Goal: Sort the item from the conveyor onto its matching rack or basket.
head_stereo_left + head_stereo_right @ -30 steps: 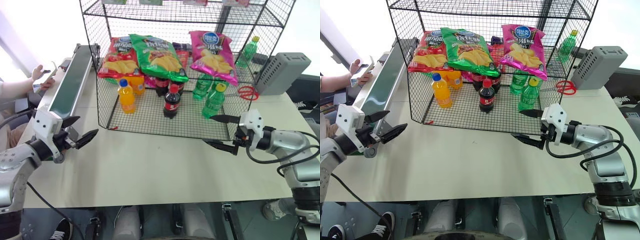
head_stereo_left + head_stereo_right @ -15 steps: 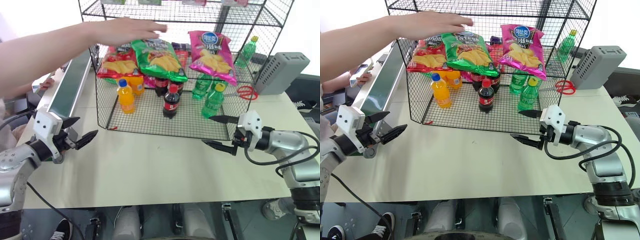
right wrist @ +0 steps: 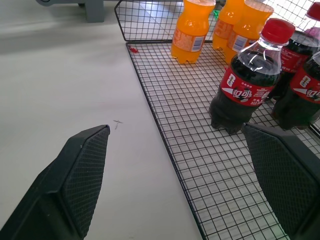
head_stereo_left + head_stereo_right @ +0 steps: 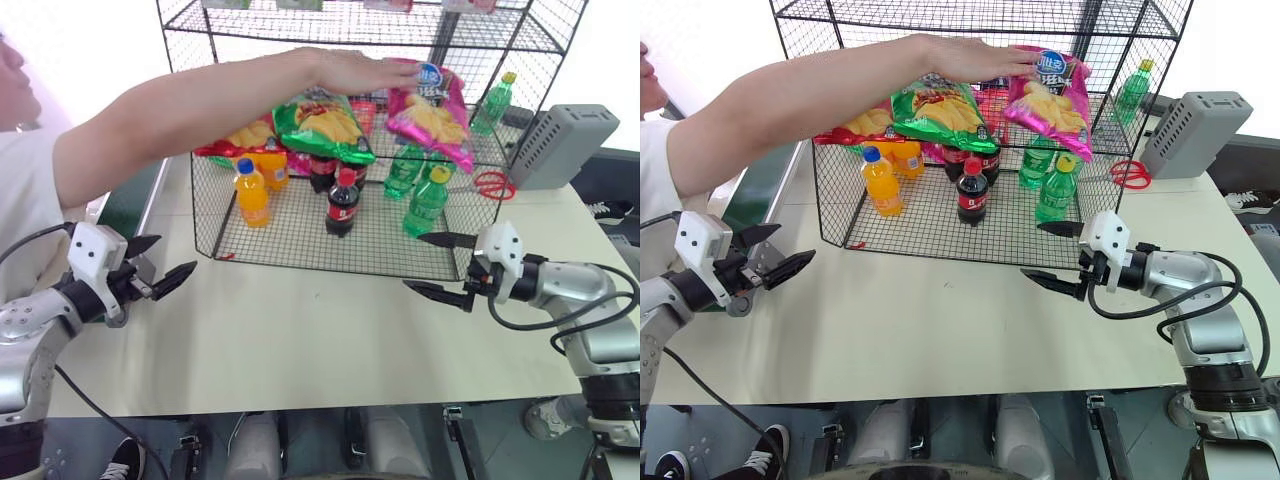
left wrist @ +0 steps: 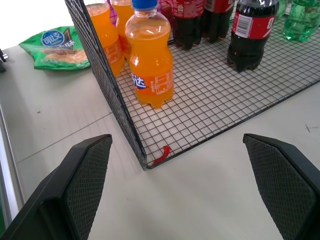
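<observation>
The magenta-pink chip bag, the item (image 4: 432, 115), lies tilted on the middle tier of the black wire rack (image 4: 330, 262). A person's hand (image 4: 365, 72) rests on the bag's upper left corner. A short dark-green stretch of the conveyor (image 4: 128, 200) shows at the left, the rest being behind the person's arm. My left gripper (image 4: 168, 256) hovers open over the table near the rack's front left corner, with nothing in it. My right gripper (image 4: 414, 262) is open and empty in front of the rack's right half.
The rack also holds a red chip bag (image 4: 240, 135), a green chip bag (image 4: 320, 120), orange bottles (image 5: 150, 65), cola bottles (image 3: 245, 85) and green bottles (image 4: 428, 203). A grey box (image 4: 565, 145) and red scissors (image 4: 493, 185) lie at the right. Another green bag (image 5: 57, 47) lies beyond the rack.
The person's arm has reached farther right across the rack, and the hand now lies on the pink bag, which has shifted slightly. Both grippers stayed where they were.
</observation>
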`<state>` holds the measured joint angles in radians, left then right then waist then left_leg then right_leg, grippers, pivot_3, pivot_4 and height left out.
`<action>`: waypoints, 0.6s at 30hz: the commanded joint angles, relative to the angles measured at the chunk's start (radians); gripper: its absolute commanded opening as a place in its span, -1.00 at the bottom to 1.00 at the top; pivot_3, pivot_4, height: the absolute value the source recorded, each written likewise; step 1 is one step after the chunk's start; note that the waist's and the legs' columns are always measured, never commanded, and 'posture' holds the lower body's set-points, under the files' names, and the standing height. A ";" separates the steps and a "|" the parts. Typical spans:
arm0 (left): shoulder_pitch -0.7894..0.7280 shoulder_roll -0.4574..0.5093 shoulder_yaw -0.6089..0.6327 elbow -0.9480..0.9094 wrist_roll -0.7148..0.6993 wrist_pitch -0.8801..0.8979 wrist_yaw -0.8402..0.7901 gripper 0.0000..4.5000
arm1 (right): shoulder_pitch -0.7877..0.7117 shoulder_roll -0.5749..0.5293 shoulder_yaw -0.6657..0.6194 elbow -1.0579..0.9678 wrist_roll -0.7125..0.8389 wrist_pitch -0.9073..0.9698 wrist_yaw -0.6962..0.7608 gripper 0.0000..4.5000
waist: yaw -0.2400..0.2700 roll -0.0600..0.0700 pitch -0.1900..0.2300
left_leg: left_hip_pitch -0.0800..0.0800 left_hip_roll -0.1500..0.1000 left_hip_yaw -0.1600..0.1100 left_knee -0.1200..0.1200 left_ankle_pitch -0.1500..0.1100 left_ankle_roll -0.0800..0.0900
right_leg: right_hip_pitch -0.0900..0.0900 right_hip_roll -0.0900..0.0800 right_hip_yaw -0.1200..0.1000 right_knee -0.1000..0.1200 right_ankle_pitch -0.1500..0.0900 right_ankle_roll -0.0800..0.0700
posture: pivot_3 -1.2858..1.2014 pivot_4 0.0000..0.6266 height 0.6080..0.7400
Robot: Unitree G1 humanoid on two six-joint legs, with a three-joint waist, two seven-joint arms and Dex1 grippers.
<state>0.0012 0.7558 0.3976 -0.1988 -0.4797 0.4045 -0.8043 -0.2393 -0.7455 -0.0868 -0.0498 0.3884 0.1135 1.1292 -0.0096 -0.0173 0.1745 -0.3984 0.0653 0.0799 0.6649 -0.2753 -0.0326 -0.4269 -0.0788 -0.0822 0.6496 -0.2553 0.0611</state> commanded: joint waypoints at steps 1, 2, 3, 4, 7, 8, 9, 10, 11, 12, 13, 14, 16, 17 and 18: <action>-0.009 0.005 0.005 -0.009 0.004 -0.020 -0.002 1.00 | -0.022 0.000 -0.015 0.000 0.004 -0.022 0.000 0.96 | 0.000 0.000 0.000 | 0.000 0.000 0.000 0.000 0.000 0.000 | 0.000 0.000 0.000 0.000 0.000 0.000 | 0.03 -0.52 1.00; -0.010 0.006 0.004 -0.008 0.005 -0.022 -0.003 1.00 | -0.024 -0.002 -0.015 0.003 0.002 -0.026 0.001 0.96 | 0.000 0.000 0.000 | 0.000 0.000 0.000 0.000 0.000 0.000 | 0.000 0.000 0.000 0.000 0.000 0.000 | 0.03 -0.52 1.00; -0.012 0.005 0.004 -0.008 0.004 -0.021 -0.002 1.00 | -0.025 -0.002 -0.014 0.005 -0.001 -0.029 0.001 0.96 | 0.000 0.000 0.000 | 0.000 0.000 0.000 0.000 0.000 0.000 | 0.000 0.000 0.000 0.000 0.000 0.000 | 0.03 -0.52 1.00; -0.013 0.006 0.003 -0.007 0.004 -0.021 -0.003 1.00 | -0.025 -0.003 -0.013 0.006 -0.003 -0.033 0.001 0.96 | 0.000 0.000 0.000 | 0.000 0.000 0.000 0.000 0.000 0.000 | 0.000 0.000 0.000 0.000 0.000 0.000 | 0.03 -0.52 1.00; -0.018 0.007 0.003 -0.003 0.005 -0.021 -0.004 1.00 | -0.026 0.000 -0.011 0.005 -0.002 -0.033 0.002 0.96 | 0.000 0.000 0.000 | 0.000 0.000 0.000 0.000 0.000 0.000 | 0.000 0.000 0.000 0.000 0.000 0.000 | 0.03 -0.52 1.00; -0.019 0.007 0.003 -0.002 0.005 -0.022 -0.004 1.00 | -0.026 0.001 -0.009 0.004 -0.004 -0.034 0.001 0.96 | 0.000 0.000 0.000 | 0.000 0.000 0.000 0.000 0.000 0.000 | 0.000 0.000 0.000 0.000 0.000 0.000 | 0.03 -0.52 1.00; -0.020 0.006 0.004 -0.001 0.005 -0.024 -0.004 1.00 | -0.026 0.002 -0.009 0.002 -0.005 -0.035 0.001 0.96 | 0.000 0.000 0.000 | 0.000 0.000 0.000 0.000 0.000 0.000 | 0.000 0.000 0.000 0.000 0.000 0.000 | 0.03 -0.52 1.00; -0.021 0.005 0.005 -0.001 0.005 -0.026 -0.004 1.00 | -0.026 0.003 -0.008 0.002 -0.005 -0.035 0.000 0.96 | 0.000 0.000 0.000 | 0.000 0.000 0.000 0.000 0.000 0.000 | 0.000 0.000 0.000 0.000 0.000 0.000 | 0.03 -0.52 1.00; -0.021 0.004 0.004 0.000 0.006 -0.029 -0.004 1.00 | -0.028 0.004 -0.008 0.001 -0.004 -0.034 -0.001 0.96 | 0.000 0.000 0.000 | 0.000 0.000 0.000 0.000 0.000 0.000 | 0.000 0.000 0.000 0.000 0.000 0.000 | 0.03 -0.52 1.00; -0.021 0.003 0.003 -0.001 0.007 -0.031 -0.004 1.00 | -0.029 0.004 -0.007 0.001 -0.004 -0.033 -0.001 0.96 | 0.000 0.000 0.000 | 0.000 0.000 0.000 0.000 0.000 0.000 | 0.000 0.000 0.000 0.000 0.000 0.000 | 0.03 -0.52 1.00; -0.021 0.003 0.003 -0.001 0.007 -0.032 -0.004 1.00 | -0.030 0.004 -0.006 0.003 -0.005 -0.034 -0.001 0.96 | 0.000 0.000 0.000 | 0.000 0.000 0.000 0.000 0.000 0.000 | 0.000 0.000 0.000 0.000 0.000 0.000 | 0.03 -0.52 1.00; -0.021 0.003 0.002 -0.001 0.008 -0.032 -0.004 1.00 | -0.031 0.004 -0.004 0.005 -0.007 -0.036 0.000 0.96 | 0.000 0.000 0.000 | 0.000 0.000 0.000 0.000 0.000 0.000 | 0.000 0.000 0.000 0.000 0.000 0.000 | 0.03 -0.52 1.00; -0.021 0.003 0.002 -0.001 0.008 -0.031 -0.004 1.00 | -0.032 0.003 -0.003 0.006 -0.008 -0.037 0.000 0.96 | 0.000 0.000 0.000 | 0.000 0.000 0.000 0.000 0.000 0.000 | 0.000 0.000 0.000 0.000 0.000 0.000 | 0.03 -0.52 1.00; -0.020 0.004 0.002 -0.002 0.006 -0.028 -0.005 1.00 | -0.033 0.003 -0.003 0.006 -0.008 -0.037 0.000 0.96 | 0.000 0.000 0.000 | 0.000 0.000 0.000 0.000 0.000 0.000 | 0.000 0.000 0.000 0.000 0.000 0.000 | 0.03 -0.52 1.00; -0.020 0.003 0.002 -0.002 0.006 -0.028 -0.005 1.00 | -0.033 0.003 -0.003 0.006 -0.007 -0.037 0.001 0.96 | 0.000 0.000 0.000 | 0.000 0.000 0.000 0.000 0.000 0.000 | 0.000 0.000 0.000 0.000 0.000 0.000 | 0.03 -0.52 1.00</action>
<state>-0.0083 0.7557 0.3881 -0.1961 -0.4693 0.3956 -0.8050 -0.2527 -0.7454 -0.0818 -0.0342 0.3753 0.0923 1.1277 -0.0098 -0.0173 0.1745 -0.3983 0.0652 0.0799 0.6649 -0.2753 -0.0326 -0.4269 -0.0788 -0.0822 0.6497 -0.2553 0.0611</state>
